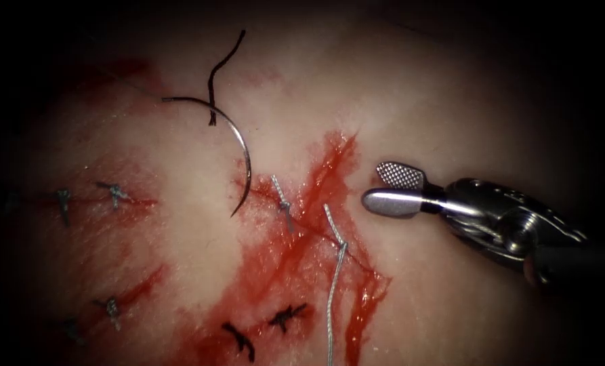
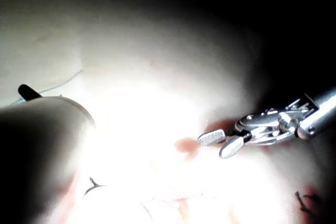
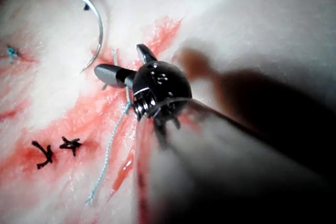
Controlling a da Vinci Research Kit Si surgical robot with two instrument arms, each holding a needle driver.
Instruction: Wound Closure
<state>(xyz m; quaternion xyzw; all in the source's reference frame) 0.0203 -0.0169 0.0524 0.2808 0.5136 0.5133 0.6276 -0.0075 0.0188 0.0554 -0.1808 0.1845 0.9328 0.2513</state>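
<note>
**One open gripper, a loose needle**

One tool is at work here: the right gripper (image 1: pixel 391 188) comes in from the right and hovers just right of the cut (image 1: pixel 329 183), its two jaws spread apart and holding nothing. The left wrist view shows the same tool (image 2: pixel 221 144) with its jaws parted and empty. The left arm's jaws cannot be made out, so their state cannot be told.

The needle (image 1: pixel 238 139) lies free on the tissue (image 1: pixel 451 102), just left of the cut, gripped by neither tool. Its curve runs from a blunt end at upper left down to the point, which lies near the red fluid (image 1: pixel 282 264); whether the tip touches or enters the surface cannot be told. A dark thread (image 1: pixel 221 68) curls up from the needle's curve. A pale thread (image 1: pixel 335 291) trails down from a knot at the cut, and tied stitches (image 1: pixel 285 203) cross the reddened area.

Risks, as a judgement: the needle lies flat and loose, so a poor grab could tip or roll it. The open jaws are near the pale thread and the knot; closing there could snag or cut the thread. The wet tissue could let the needle slide.
</note>
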